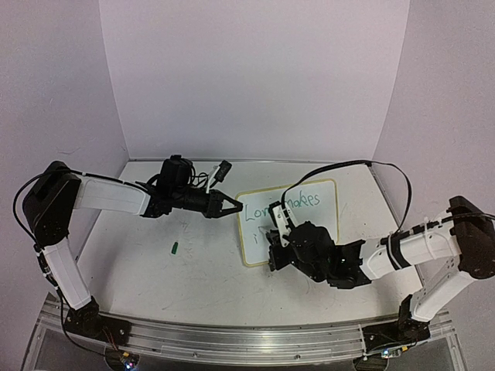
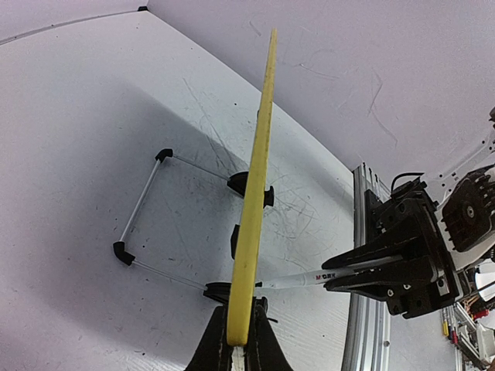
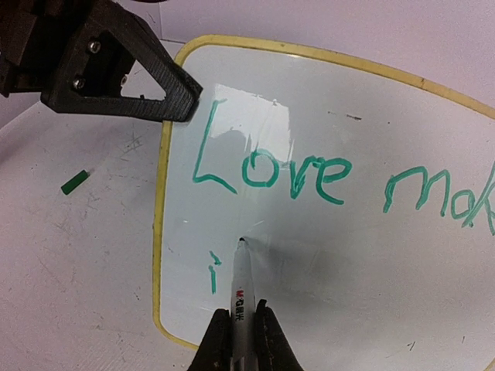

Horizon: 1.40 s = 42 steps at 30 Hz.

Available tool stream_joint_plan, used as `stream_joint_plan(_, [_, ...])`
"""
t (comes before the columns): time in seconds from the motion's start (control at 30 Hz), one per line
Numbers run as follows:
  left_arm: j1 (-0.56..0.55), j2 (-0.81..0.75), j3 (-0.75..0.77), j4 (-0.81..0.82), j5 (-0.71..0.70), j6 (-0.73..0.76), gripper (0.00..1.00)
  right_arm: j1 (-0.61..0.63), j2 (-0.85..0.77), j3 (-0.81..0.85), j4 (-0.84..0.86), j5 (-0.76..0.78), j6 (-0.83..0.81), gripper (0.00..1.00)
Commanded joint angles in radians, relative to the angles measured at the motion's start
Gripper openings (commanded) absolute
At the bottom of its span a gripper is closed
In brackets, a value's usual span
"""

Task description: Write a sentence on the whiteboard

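Observation:
The whiteboard (image 1: 309,224) stands tilted on the table, yellow-framed, with green writing "Love makes" (image 3: 271,166) and a small "i" (image 3: 213,270) on the line below. My left gripper (image 2: 240,309) is shut on the board's yellow left edge (image 2: 259,154), which shows edge-on in the left wrist view. My right gripper (image 3: 243,311) is shut on a white marker (image 3: 240,278). The marker's tip (image 3: 242,242) is at the board's surface just right of the "i". From above, my right gripper (image 1: 274,236) is at the board's lower left and my left gripper (image 1: 232,207) at its left edge.
A small green marker cap (image 1: 175,248) lies on the table left of the board. The board's wire stand with black feet (image 2: 143,202) reaches out behind it. Purple walls close in the table on three sides. An aluminium rail (image 1: 232,340) runs along the near edge.

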State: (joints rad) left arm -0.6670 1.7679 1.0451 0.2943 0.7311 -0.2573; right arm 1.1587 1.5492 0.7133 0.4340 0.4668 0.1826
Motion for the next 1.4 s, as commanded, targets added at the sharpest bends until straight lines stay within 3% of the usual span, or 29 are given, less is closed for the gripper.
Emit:
stream_joint_plan(0.0, [-0.013, -0.002, 0.015, -0.062, -0.038, 0.052, 0.0, -0.005, 0.013, 0.041, 0.039, 0.029, -0.012, 0.0])
stream_joint_plan(1.37, [-0.016, -0.002, 0.017, -0.064, -0.033, 0.051, 0.0, 0.005, 0.028, -0.073, -0.042, -0.036, 0.132, 0.0])
